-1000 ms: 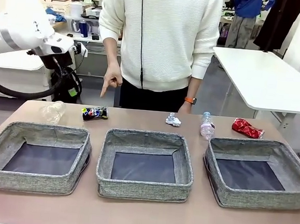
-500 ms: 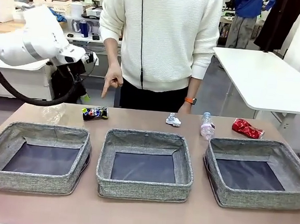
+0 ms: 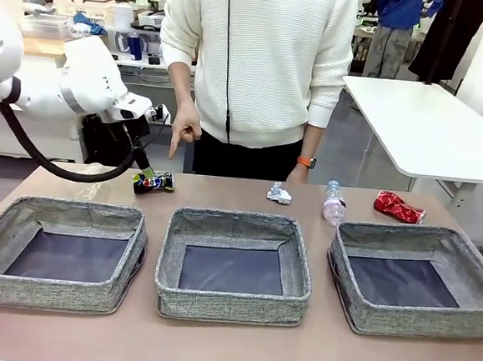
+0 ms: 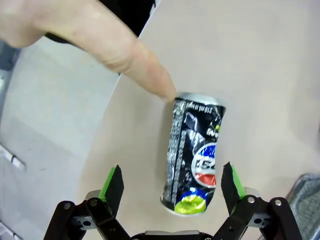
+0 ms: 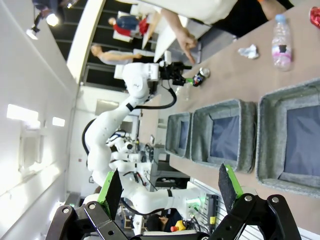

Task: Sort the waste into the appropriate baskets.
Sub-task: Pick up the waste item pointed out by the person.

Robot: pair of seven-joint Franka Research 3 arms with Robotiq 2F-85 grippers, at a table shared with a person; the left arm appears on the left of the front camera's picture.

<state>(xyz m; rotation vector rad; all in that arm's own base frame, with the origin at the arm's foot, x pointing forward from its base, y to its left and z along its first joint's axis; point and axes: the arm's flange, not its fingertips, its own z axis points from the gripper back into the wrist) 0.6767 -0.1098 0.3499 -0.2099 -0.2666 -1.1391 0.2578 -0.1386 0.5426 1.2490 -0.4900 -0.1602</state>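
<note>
A crushed dark blue-silver can [image 3: 153, 181] lies on the table behind the left basket [image 3: 48, 292]. My left gripper [image 3: 148, 171] hangs just over it, open. In the left wrist view the can [image 4: 195, 155] lies lengthwise between the open green-padded fingers [image 4: 114, 181], untouched, and a person's fingertip [image 4: 157, 86] points at its far end. The clear cup [image 3: 85, 182], paper wad [image 3: 279, 193], bottle [image 3: 333, 203] and red can [image 3: 397, 207] lie along the far edge. The middle basket [image 3: 230, 307] and right basket [image 3: 418, 322] hold nothing. My right gripper [image 5: 170, 186] is open, high above the table.
A person in a white sweater stands at the far side, one hand [image 3: 184, 132] pointing down toward the can. The left arm's black cable [image 3: 54, 166] loops low near the cup. A white side table [image 3: 430, 128] stands at the back right.
The left arm has swung right and down from the far left, bringing its open gripper over the dark can. The person's pointing hand has stayed near the same spot.
</note>
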